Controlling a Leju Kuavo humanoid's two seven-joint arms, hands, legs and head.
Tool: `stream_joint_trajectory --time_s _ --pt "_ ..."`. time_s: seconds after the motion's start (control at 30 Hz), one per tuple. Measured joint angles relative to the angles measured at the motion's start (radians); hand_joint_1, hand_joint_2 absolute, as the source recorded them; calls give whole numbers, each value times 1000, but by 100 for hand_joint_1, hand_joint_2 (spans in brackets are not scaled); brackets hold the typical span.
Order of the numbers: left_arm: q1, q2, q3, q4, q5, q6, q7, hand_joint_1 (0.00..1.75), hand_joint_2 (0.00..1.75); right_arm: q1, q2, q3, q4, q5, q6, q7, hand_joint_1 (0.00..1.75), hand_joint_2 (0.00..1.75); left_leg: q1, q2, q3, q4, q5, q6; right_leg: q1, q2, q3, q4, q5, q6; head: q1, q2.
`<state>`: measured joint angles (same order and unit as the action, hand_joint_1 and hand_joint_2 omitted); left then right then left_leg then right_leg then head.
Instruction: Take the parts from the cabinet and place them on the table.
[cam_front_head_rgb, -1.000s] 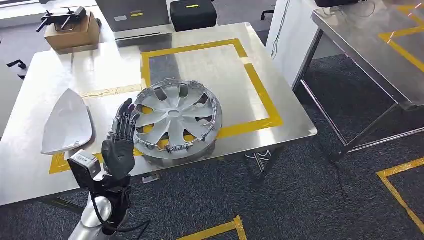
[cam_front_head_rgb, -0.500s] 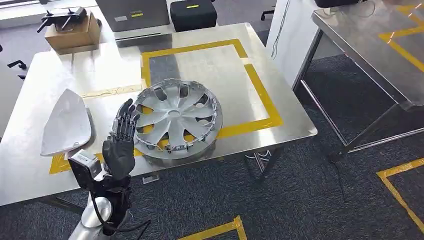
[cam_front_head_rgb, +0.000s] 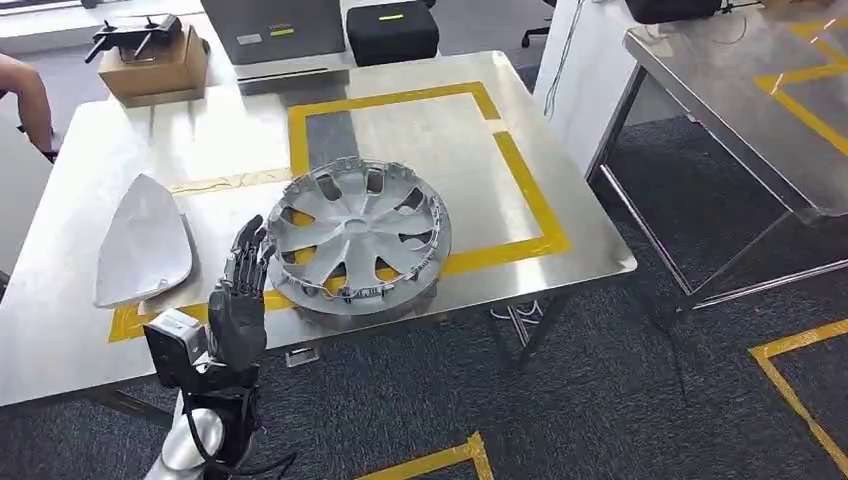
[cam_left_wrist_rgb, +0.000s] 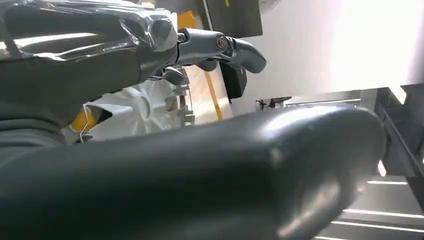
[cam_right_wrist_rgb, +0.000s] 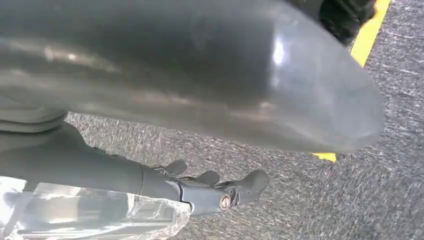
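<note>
Wheel cover (cam_front_head_rgb: 358, 238) on table (cam_front_head_rgb: 560, 205), just beside, maybe touching, empty L hand (cam_front_head_rgb: 241, 300).

Left hand (cam_front_head_rgb: 240, 300) raised, fingers straight and empty; right hand (cam_right_wrist_rgb: 150, 185) hangs, fingers extended, empty.

The hubcap (cam_front_head_rgb: 358, 238) lies on the table (cam_front_head_rgb: 90, 340). Left of the hubcap lies a panel (cam_front_head_rgb: 144, 243); behind it, at the table's far-left corner, a box (cam_front_head_rgb: 152, 72).
</note>
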<state>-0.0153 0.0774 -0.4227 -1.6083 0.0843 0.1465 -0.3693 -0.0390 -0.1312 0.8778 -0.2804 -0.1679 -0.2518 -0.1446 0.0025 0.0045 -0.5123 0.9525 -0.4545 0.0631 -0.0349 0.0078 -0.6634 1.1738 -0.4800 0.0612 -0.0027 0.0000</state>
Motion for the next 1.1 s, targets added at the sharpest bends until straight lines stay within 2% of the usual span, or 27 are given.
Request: stream_joint_trajectory --time_s 0.03,0.07,0.1,0.13,0.17,0.2,0.23,0.27,0.3,0.33,0.37,0.4,0.43,0.47,0.5,0.57,0.6,0.63,0.7,0.73,0.77,0.8,0.83,0.87,0.9,0.93,1.1 --pt "0 0 0 0 0 1 0 0 0 -1 0 0 0 0 -1 -1 0 0 4 -1 -2 10 -5 -7 -6 -4 60 -102 29 13 0 0" --pt "0 0 0 0 0 2 1 0 0 -2 0 0 0 -1 -1 -1 0 0 5 -1 -7 23 -12 -18 -12 -9 104 -186 27 19 1 0" --pt "-1 0 0 0 0 5 2 0 0 -4 4 0 0 -3 -1 -2 0 0 -1 -3 -20 30 -16 -26 2 2 112 -163 29 7 1 0" --pt "1 0 -1 0 0 8 5 0 0 -3 3 0 0 -3 -2 -2 0 0 -3 -4 -20 41 -17 -30 -1 3 102 -164 31 0 -1 0" --pt "0 0 -1 -2 0 10 6 0 0 -3 3 0 1 -3 -2 -2 0 0 -2 -5 -25 48 -19 -33 0 4 99 -165 20 -13 0 0" --pt "1 0 -1 -3 0 14 10 0 0 -4 3 0 1 -3 -2 -2 0 0 -1 -6 -27 48 -16 -37 0 3 96 -163 20 -14 -2 0" --pt "1 0 -1 -3 0 17 14 0 0 -4 4 0 1 -3 -2 -2 0 0 3 -6 -31 53 -20 -40 -8 3 92 -167 26 -23 -1 0" --pt "1 0 -1 -5 -1 18 15 0 0 -7 5 0 1 -2 -2 -3 0 0 7 -6 -37 68 -41 -46 -8 2 89 -167 29 -28 -2 0" --pt "1 0 -1 -7 -2 18 18 0 0 -9 4 0 1 -2 -2 -3 0 0 8 -5 -52 109 -81 -51 -6 2 85 -167 34 -36 -3 0" --pt "1 0 -1 -7 -3 18 19 0 0 -12 4 0 1 -2 -2 -3 0 0 9 -5 -85 192 -138 -57 -4 1 77 -167 37 -42 -3 0" --pt "2 0 -1 -8 -5 18 21 0 0 -14 4 0 1 -2 -2 -2 0 0 9 -5 -117 277 -182 -59 -1 0 71 -166 41 -47 -3 0" --pt "3 0 -1 -8 -5 18 22 0 0 -15 4 0 1 -2 -2 -2 0 0 9 -5 -139 339 -206 -60 3 -1 65 -166 46 -52 -3 0" --pt "4 0 -1 -8 -5 18 22 0 0 -15 4 0 1 -2 -2 -2 0 0 9 -5 -141 363 -206 -58 5 -1 60 -166 49 -53 -3 0" --pt "4 0 -1 -8 -5 18 23 0 0 -15 5 0 1 -2 -2 -2 0 0 9 -5 -119 335 -182 -53 9 -2 55 -166 54 -54 -3 0" --pt "4 0 -1 -8 -7 18 24 0 0 -16 5 0 1 -2 -6 -3 0 0 8 -5 -78 268 -145 -46 12 -1 52 -166 58 -54 -3 0" --pt "3 0 -1 -10 -8 18 26 0 0 -23 6 0 0 -3 -27 -14 0 0 3 -6 35 84 -77 -24 16 -1 50 -166 66 -51 -3 0" --pt "0 0 -1 -13 -8 18 28 0 0 -31 10 -1 -2 -4 -38 -20 0 0 -2 -4 57 39 -98 -17 16 -1 47 -167 73 -45 -1 0" --pt "0 0 0 -15 -9 18 29 0 0 -41 8 -3 -3 -8 -55 -26 0 0 -8 -2 50 41 -81 -21 16 -1 46 -170 81 -35 -2 0" --pt "-2 0 0 -15 -10 16 31 0 0 -67 8 -8 -12 -9 -72 -37 0 0 -18 -3 43 41 -73 -14 7 -1 43 -173 94 -21 -3 0" --pt "-2 1 1 -15 -10 15 32 0 0 -75 8 -11 -21 -6 -76 -37 0 0 -19 -2 32 29 -57 -5 12 0 44 -183 107 -11 -3 0" --pt "-3 0 1 -16 -11 15 32 0 0 -83 7 -13 -27 1 -75 -34 0 0 -3 4 35 8 -34 -1 10 -3 34 -174 98 -14 -2 0" --pt "-6 -1 1 -16 -11 15 33 0 0 -90 6 -15 -32 6 -73 -25 0 0 -8 3 26 1 -19 10 15 -4 15 -144 54 -24 -1 0" --pt "-7 -2 1 -16 -11 15 34 0 0 -93 5 -16 -35 14 -67 -16 0 0 -8 3 12 2 -7 12 14 -4 -10 -81 1 -34 0 0" --pt "-6 -2 1 -16 -11 15 34 0 0 -92 3 -16 -35 18 -60 -6 0 0 -9 3 -1 2 2 12 12 -4 -30 -6 -44 -37 0 0" --pt "-7 -2 1 -16 -11 15 34 0 0 -86 3 -16 -35 19 -54 -3 0 0 -11 1 -13 3 11 12 11 -4 -48 66 -74 -37 0 0" --pt "-7 -2 1 -15 -11 15 34 0 0 -82 2 -16 -35 21 -54 -1 0 0 -13 0 -23 4 18 11 11 -4 -54 107 -82 -30 1 0" --pt "-7 -2 1 -15 -11 15 34 0 0 -82 2 -16 -35 21 -54 -1 0 0 -13 0 -23 4 18 11 11 -4 -54 107 -82 -30 1 0"
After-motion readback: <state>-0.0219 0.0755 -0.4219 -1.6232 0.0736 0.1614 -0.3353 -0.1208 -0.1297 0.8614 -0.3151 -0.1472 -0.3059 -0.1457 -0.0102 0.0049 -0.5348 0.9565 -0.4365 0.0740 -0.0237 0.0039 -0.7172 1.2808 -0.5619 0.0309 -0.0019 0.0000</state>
